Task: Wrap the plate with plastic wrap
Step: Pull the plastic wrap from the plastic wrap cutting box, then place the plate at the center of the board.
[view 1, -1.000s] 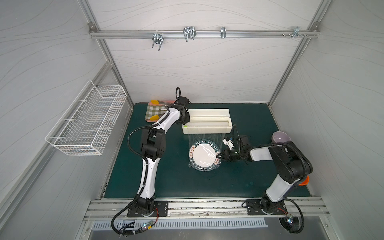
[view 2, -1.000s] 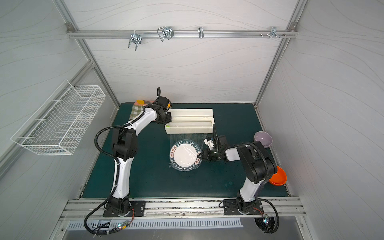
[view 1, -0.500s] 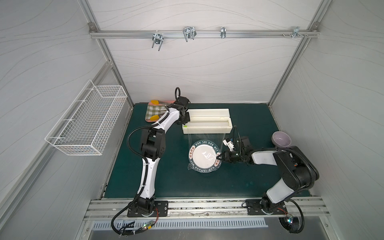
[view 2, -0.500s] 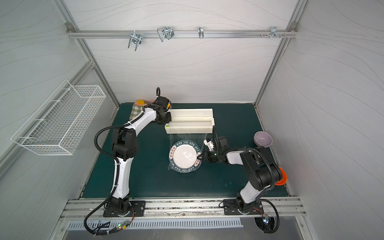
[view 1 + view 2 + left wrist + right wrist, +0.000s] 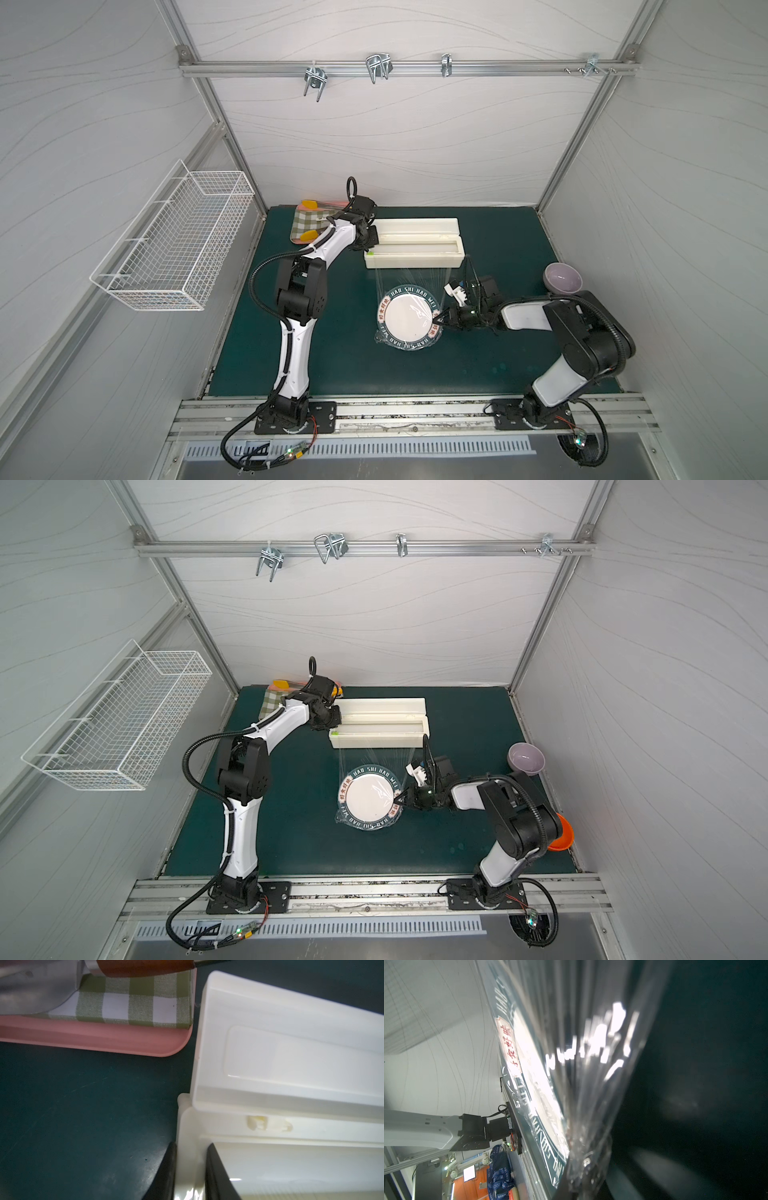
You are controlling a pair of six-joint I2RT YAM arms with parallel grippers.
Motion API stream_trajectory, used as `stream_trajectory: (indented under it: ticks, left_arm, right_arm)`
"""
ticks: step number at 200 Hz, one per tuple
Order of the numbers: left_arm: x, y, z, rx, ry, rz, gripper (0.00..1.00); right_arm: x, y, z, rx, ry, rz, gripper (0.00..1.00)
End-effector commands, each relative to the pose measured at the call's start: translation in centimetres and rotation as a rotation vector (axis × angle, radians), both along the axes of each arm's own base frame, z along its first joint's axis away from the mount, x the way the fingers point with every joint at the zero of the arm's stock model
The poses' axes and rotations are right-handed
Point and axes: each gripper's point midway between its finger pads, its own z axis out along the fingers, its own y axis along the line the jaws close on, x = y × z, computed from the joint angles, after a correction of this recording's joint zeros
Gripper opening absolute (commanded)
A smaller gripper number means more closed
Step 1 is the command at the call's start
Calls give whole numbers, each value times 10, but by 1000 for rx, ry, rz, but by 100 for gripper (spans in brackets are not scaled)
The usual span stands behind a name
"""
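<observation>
While the left gripper [image 5: 192, 1169] clamps the long white dispenser box's [image 5: 415, 259] end wall, the right gripper [image 5: 439, 323] pinches thin glossy plastic wrap [image 5: 415, 279] over the round green-rimmed plate [image 5: 407, 318] on the green mat [image 5: 332, 353] (film uncut); next, probably tuck it under.

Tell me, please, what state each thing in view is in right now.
plate, lying under the plastic wrap.
plastic wrap, stretched from the dispenser box over the plate.
dispenser box, lid open.
left gripper, shut on the dispenser box's end wall.
right gripper, shut on the plastic wrap at the plate's edge.
purple bowl, upright, empty.
orange bowl, partly hidden behind the right arm.
wire basket, hung up, empty.
</observation>
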Motion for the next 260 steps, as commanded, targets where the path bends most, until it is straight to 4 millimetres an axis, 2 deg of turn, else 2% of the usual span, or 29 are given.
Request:
stream_trajectory:
  ticks: [1, 26, 41, 57, 106, 134, 163, 177, 208, 235, 260]
  left_arm:
    - [8, 40, -19, -3, -3, 199, 9]
    - [3, 39, -22, -14, 5, 187, 12]
    - [2, 39, -24, -12, 9, 187, 6]
    - [1, 43, -25, 4, 7, 205, 5]
    - [20, 78, -10, 5, -54, 331, 4]
    - [25, 78, -4, -11, -73, 327, 4]
    - [14, 66, -17, -51, -41, 275, 4]
    - [4, 64, -27, -65, -27, 257, 5]
    - [-10, 59, -42, -78, 9, 217, 6]
    - [-11, 57, -42, -83, 11, 196, 6]
    - [-11, 55, -38, -84, 2, 178, 7]
  right_arm:
    - [-51, -8, -26, -59, 196, 89, 0]
    - [-43, -4, -25, -60, 197, 82, 2]
    - [-41, -4, -23, -60, 187, 82, 1]
    - [-44, -5, -23, -65, 190, 91, 0]
    - [-61, -10, -17, -66, 209, 114, 0]
    - [-64, -8, -20, -73, 224, 129, 0]
    - [-60, -9, -23, -105, 214, 118, 0]
    - [-54, -8, -22, -113, 206, 109, 10]
    - [-44, -5, -23, -127, 202, 92, 23]
    - [-43, -8, -25, -148, 202, 76, 33]
    - [-44, -12, -21, -148, 198, 61, 49]
